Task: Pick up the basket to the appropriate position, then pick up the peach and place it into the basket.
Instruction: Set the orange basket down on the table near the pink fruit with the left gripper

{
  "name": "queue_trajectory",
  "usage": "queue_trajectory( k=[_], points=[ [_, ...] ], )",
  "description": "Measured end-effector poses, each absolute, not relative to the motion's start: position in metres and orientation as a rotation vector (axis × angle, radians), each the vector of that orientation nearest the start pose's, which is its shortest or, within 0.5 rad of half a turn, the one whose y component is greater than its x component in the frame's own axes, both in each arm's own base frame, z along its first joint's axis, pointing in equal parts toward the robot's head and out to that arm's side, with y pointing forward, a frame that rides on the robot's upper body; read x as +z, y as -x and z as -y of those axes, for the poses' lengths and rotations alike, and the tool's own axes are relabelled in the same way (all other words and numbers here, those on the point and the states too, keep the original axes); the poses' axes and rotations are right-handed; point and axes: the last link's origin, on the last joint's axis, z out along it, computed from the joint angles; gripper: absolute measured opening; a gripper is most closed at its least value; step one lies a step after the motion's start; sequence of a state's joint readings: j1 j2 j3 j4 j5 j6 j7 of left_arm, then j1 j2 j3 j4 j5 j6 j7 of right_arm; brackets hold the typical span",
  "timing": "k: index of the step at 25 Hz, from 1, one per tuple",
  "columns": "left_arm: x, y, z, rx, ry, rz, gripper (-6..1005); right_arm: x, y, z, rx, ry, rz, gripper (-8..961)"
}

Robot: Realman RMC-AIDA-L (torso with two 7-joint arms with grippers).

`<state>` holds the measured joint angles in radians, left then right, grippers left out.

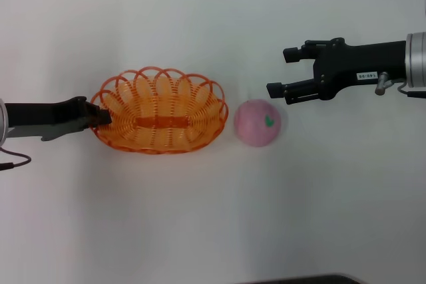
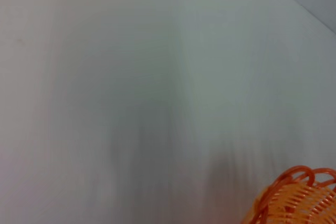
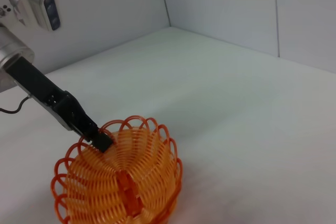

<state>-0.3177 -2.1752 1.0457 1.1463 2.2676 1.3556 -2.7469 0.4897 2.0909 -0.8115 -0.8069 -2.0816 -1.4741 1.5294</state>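
Observation:
The orange wire basket (image 1: 194, 108) sits on the white table left of centre, upright and empty. My left gripper (image 1: 103, 117) reaches in from the left and is shut on the basket's left rim; the right wrist view shows its tip (image 3: 100, 140) clamped on the rim of the basket (image 3: 121, 182). A corner of the basket shows in the left wrist view (image 2: 295, 198). The pink peach (image 1: 256, 122) lies on the table just right of the basket, nearly touching it. My right gripper (image 1: 278, 71) is open and empty, hovering behind and right of the peach.
White walls (image 3: 220, 9) bound the table at the back and meet in a corner. A dark edge (image 1: 299, 279) shows at the table's front. White table surface (image 1: 200, 217) lies in front of the basket and peach.

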Motion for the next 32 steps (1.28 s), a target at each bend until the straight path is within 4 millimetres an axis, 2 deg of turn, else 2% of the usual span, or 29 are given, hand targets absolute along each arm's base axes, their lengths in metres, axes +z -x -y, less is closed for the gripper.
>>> queue_trajectory(
  k=[6, 17, 20, 25, 32],
  points=[
    [-0.011, 0.276, -0.314, -0.353, 2.047, 1.954, 74, 0.000, -0.269, -0.333, 0.445, 2.742, -0.686, 940],
    [-0.016, 0.272, -0.310, -0.333, 2.101, 1.975, 89, 0.002, -0.271, -0.332, 0.440, 2.738, -0.687, 940],
    [-0.015, 0.272, -0.309, -0.347, 2.102, 1.983, 301, 0.002, -0.271, -0.332, 0.440, 2.739, -0.687, 940],
    [-0.008, 0.275, -0.307, -0.379, 2.097, 1.979, 534, 0.002, -0.271, -0.331, 0.442, 2.742, -0.687, 941],
    [0.012, 0.284, -0.308, -0.435, 2.099, 1.905, 670, 0.001, -0.272, -0.330, 0.449, 2.740, -0.696, 941]
  ],
)
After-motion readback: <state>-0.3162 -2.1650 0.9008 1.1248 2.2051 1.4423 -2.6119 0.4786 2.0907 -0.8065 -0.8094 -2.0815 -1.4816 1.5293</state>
